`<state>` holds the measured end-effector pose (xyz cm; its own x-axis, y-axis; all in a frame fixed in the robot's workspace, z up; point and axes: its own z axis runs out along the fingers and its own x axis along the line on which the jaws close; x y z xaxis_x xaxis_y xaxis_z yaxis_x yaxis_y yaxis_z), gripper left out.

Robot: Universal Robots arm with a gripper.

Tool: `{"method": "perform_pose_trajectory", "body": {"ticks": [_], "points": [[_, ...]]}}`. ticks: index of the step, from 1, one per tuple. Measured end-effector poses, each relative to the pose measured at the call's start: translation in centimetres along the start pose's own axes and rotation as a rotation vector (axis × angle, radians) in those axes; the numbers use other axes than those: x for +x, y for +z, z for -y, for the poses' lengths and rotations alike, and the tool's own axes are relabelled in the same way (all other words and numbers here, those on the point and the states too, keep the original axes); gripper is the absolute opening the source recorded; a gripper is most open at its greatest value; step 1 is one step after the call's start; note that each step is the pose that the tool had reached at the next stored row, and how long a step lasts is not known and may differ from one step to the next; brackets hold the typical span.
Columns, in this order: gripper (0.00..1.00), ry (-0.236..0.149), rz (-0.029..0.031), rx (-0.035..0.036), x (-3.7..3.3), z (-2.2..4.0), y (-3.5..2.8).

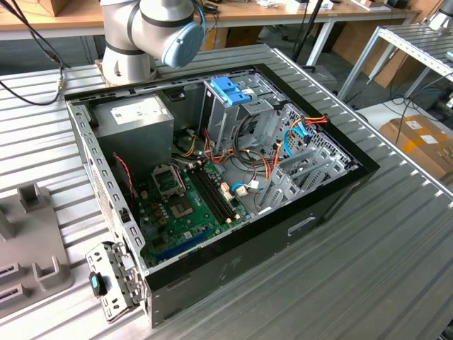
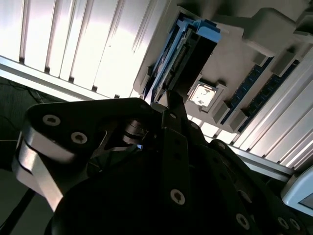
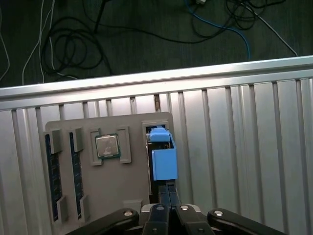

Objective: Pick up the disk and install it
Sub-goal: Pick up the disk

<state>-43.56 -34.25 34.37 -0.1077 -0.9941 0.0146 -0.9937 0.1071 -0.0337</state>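
The disk (image 3: 164, 164) stands on edge in a slot of a grey holder tray (image 3: 122, 188), its light blue rail facing the camera. In the second wrist view the disk (image 2: 193, 54) shows as a dark slab with blue rails. My gripper (image 3: 167, 185) hangs above the tray, in line with the disk and apart from it. Its two black fingers are pressed together and hold nothing. In the second wrist view the gripper (image 2: 172, 100) points at the disk's near end.
The tray also holds a processor chip (image 3: 106, 146) and memory sticks (image 3: 53, 171). An open computer case (image 1: 318, 205) lies on the ribbed metal table, with a drive cage topped by a blue bracket (image 1: 230, 91). Part of the tray (image 1: 28, 248) lies at the exterior view's left.
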Motion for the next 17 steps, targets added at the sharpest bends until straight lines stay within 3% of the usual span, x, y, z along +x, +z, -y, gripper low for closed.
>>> {"method": "perform_pose_trajectory", "body": {"ticks": [5, 17], "points": [[0.11, -0.001, -0.0003, -0.0009, 0.49, 0.46, 0.09], [0.11, -0.001, -0.0003, -0.0010, 0.46, 0.80, 0.10]]}}
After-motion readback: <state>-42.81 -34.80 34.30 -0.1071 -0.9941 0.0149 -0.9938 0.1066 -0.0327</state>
